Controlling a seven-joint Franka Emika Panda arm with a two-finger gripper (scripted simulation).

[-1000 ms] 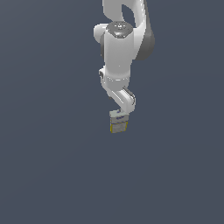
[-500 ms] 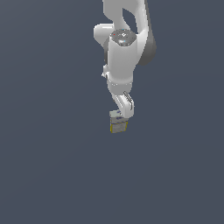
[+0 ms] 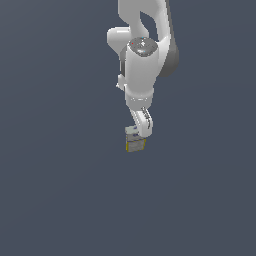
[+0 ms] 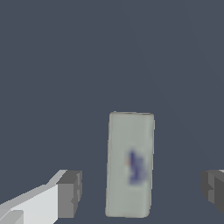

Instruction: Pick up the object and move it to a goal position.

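Over the last 1 s your gripper (image 4: 140,190) has dropped towards the box (image 4: 130,164). Fingers (image 4: 70,194) open, lined up above it: lower further next, then close, probably.

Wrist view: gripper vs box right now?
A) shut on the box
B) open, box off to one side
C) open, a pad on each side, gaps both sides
C: the box sits below and between the gripper's pads, with gaps on both sides.

Glossy white rounded arm (image 3: 142,65) with dark grey joints; hand (image 4: 140,192) fingertips dark grey.
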